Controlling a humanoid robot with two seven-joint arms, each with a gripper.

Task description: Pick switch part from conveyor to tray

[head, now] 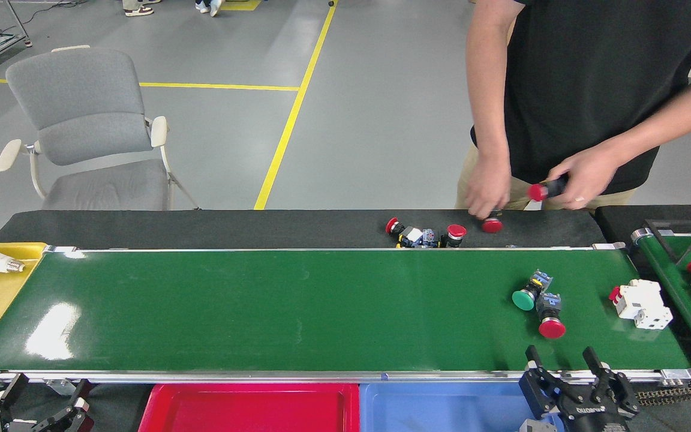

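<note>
On the conveyor (297, 309), toward its right end, lie two switch parts touching each other: a green-capped push button (529, 293) and, just nearer the robot, a red-capped push button (549, 315). Both look like small rigid plastic pieces, light, with a smooth rounded cap and a blocky body behind it. The cap would likely slip, so the squared body seems the better place to take hold, across its flat sides. Because the two touch, closing on one may nudge the other.

The right gripper (567, 360) hovers at the conveyor's near rail, just short of the red-capped button, its fingers (532, 357) spread apart and empty. The left gripper (39, 399) sits below the conveyor's left near corner, fingers parted, holding nothing.

Right of the buttons on the conveyor rests a white breaker block (642, 303). Beyond the far rail a cluster of spare buttons (423, 234) lies on the black desk (201, 228), where a person's hands (486, 192) are handling more. The blue tray (441, 408) and red tray (249, 408) wait below the near rail.
</note>
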